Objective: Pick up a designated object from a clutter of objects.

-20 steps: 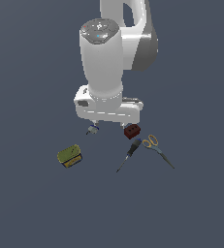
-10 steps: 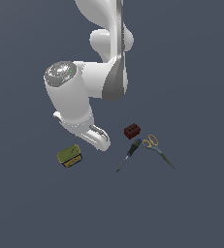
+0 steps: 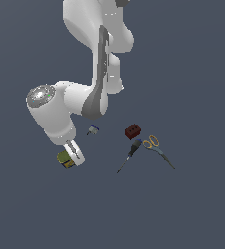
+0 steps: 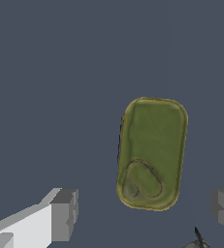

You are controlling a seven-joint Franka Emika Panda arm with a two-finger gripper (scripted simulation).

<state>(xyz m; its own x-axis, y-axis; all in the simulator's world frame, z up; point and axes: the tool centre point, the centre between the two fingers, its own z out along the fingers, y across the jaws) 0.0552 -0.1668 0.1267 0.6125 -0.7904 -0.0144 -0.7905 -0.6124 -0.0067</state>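
The jaws stand wide apart and hold nothing; in the wrist view one grey fingertip (image 4: pixel 64 214) shows at each side of the frame with the pull-tab end of the can reaching between them. The gripper (image 4: pixel 145 213) hangs above the tin can (image 4: pixel 152 153), which lies flat on the floor with its olive-green top facing the camera. The can is not centred between the fingertips: most of its body lies off the line joining them, to one side, and only its pull-tab end reaches that line. Its long axis runs roughly across that line, so closing would bear on the two long sides.

In the exterior view the gripper (image 3: pixel 75 151) partly hides the tin can (image 3: pixel 65 159), which lies well apart from the dark red block (image 3: pixel 132 131), screwdriver (image 3: pixel 128 156) and scissors (image 3: pixel 157 148).
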